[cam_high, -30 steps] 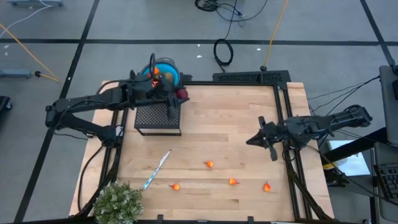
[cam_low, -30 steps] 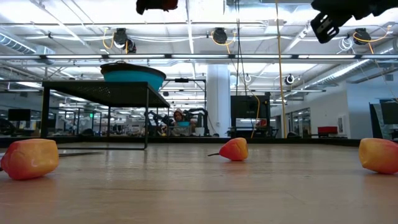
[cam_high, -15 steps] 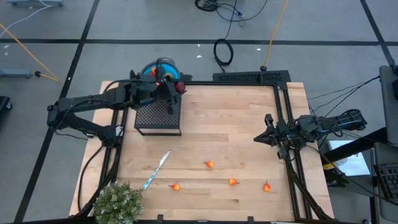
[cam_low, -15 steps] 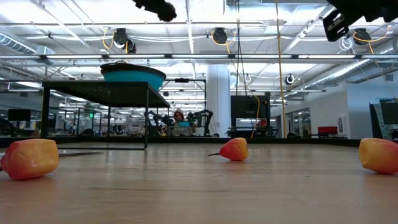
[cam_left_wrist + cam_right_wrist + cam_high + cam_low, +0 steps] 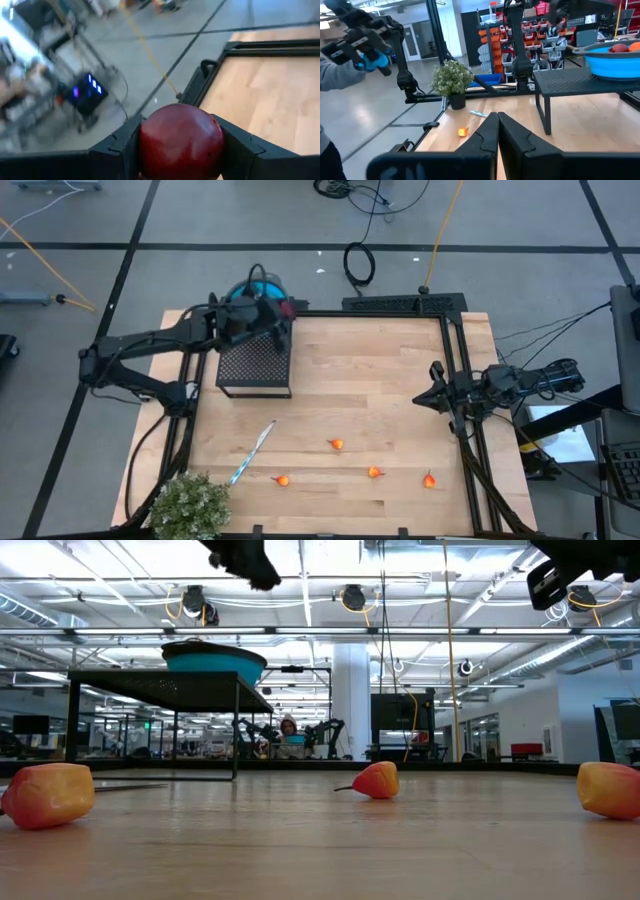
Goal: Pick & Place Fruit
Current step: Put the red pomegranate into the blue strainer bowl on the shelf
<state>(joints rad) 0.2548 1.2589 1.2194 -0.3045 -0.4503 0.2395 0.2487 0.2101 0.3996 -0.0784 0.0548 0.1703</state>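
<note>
Hovering at about eleven o'clock over the surface [image 5: 370, 390], the left gripper [image 5: 283, 311] has its fingers [image 5: 117, 150] clamped on a dark red ball [image 5: 181, 141], above the black mesh stand [image 5: 255, 365] and beside the blue bowl [image 5: 262, 287]. Round, the ball shows no long axis. Four small orange fruits [image 5: 337, 444] lie toward six o'clock, well apart, with wide bare wood mid-surface. At the three o'clock edge the right gripper [image 5: 437, 394] waits, fingers [image 5: 487, 135] together.

Overhead, table-level, perhaps wrist-close; table [image 5: 380, 390] shared
</note>
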